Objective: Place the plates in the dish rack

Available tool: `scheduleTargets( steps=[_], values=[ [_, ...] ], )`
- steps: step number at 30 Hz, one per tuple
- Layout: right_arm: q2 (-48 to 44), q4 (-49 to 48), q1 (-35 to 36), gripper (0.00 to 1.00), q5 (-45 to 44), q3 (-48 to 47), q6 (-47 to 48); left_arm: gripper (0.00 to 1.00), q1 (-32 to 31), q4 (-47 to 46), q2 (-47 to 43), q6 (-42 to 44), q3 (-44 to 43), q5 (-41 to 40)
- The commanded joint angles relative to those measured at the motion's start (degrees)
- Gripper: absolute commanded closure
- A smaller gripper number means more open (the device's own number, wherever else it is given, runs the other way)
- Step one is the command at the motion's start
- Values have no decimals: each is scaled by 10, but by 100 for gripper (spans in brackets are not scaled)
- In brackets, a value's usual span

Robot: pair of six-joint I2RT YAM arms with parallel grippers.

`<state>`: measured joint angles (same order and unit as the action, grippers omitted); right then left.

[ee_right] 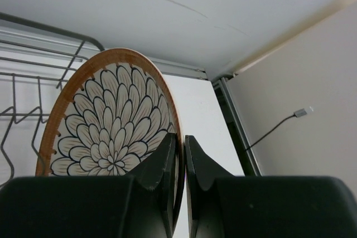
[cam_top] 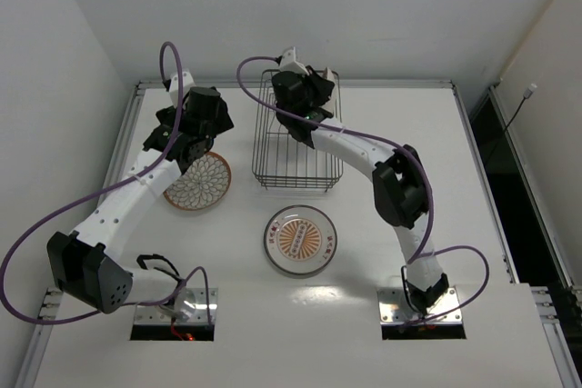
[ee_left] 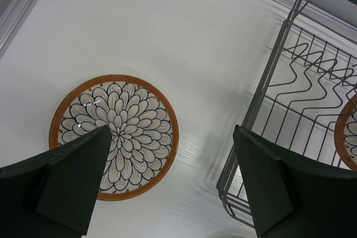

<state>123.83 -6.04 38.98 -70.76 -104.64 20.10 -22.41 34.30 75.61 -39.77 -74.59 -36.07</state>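
White table [cam_top: 473, 224] fills frame. Black wire dish rack [cam_top: 257, 134] upper centre. Upright brown-rimmed floral ceramic plate [ee_right: 111, 121] in rack, rim pinched by right gripper [ee_right: 181, 149]. Second floral plate [cam_top: 198, 182] flat, left of rack, under wide-spread left gripper [ee_left: 173, 137]. Pale-rimmed orange-centred plate [cam_top: 301, 240] flat, lower centre.

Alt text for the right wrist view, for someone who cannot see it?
The right gripper is shut on the rim of a brown-rimmed floral plate, holding it upright on edge. The wire dish rack shows at the left, and a pale wall with a loose cable is at the right.
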Motion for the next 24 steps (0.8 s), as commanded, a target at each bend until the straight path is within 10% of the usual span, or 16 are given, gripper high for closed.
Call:
scheduleTargets(
  steps=[1,24],
  values=[
    [-32,-74,-6,100,26,14,42,10,3,-7,-16,-11,0,-13],
    [11,-47,-37,100,91,-7,71,10,3,-7,-16,-11,0,-13]
  ],
)
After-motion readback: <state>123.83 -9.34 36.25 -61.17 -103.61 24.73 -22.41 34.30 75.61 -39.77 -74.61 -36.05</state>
